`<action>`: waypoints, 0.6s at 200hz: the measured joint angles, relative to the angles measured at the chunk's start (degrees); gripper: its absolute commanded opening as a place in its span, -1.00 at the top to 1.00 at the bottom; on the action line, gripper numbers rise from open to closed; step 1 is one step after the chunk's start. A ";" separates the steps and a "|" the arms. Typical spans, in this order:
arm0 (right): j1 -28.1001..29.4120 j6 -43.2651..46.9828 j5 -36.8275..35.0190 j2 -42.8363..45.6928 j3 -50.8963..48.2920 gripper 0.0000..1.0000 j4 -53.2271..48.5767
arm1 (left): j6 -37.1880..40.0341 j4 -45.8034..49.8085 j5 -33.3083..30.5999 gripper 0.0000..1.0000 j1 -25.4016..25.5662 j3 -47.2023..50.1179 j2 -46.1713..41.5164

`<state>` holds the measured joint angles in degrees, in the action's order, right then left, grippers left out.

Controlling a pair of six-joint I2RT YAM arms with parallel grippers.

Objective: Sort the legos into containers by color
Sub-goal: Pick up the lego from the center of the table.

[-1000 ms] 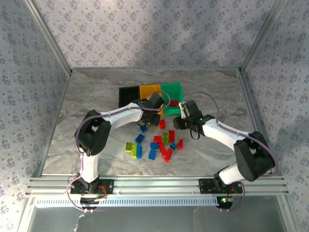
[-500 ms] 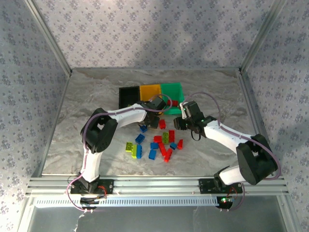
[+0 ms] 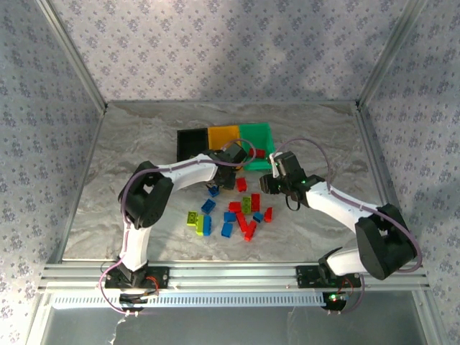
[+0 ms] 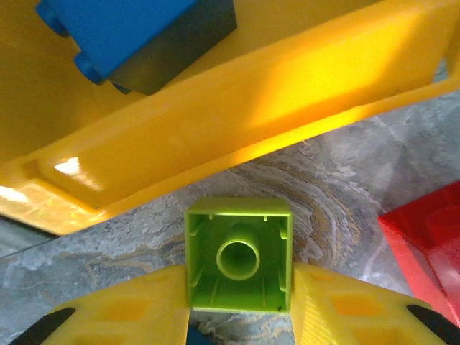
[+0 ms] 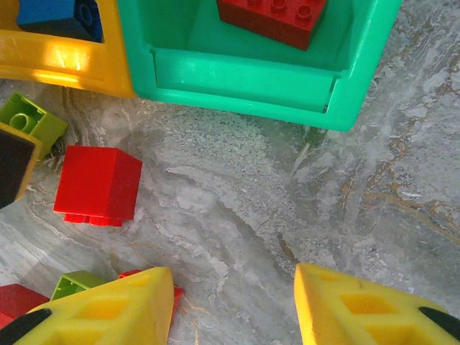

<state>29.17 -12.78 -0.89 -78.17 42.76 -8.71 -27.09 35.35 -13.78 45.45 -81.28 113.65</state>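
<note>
Lime-green pickup: pinching lime brick (image 4: pixel 239 251) in left gripper (image 4: pixel 241 291) beside orange-yellow bin (image 4: pixel 237 108); right gripper (image 5: pixel 233 298) spread, empty. Next calls for clean lift toward black bin (image 3: pixel 191 141), probably.

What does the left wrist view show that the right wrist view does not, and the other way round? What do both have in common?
Left wrist view: the hollow underside of the lime green brick, gripped between the fingers of the left gripper. Right wrist view: the green bin with a red brick inside, and the open right gripper over the table. Both: the orange-yellow bin holding a blue brick.
</note>
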 measured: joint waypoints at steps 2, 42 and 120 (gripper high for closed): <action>0.00 0.00 0.00 0.04 0.00 0.01 0.00 | 0.00 0.00 0.00 0.22 0.02 0.04 -0.17; 0.00 -0.02 -0.31 0.98 -0.44 0.01 0.39 | -0.20 0.00 -0.37 0.21 0.07 0.83 -5.16; -0.02 -0.02 -0.39 1.16 -0.63 0.00 0.74 | -0.63 1.11 -2.56 0.40 0.07 3.91 -8.96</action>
<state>29.15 -12.80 -1.28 -77.01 42.13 -7.97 -27.73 36.47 -16.34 45.52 -77.36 104.68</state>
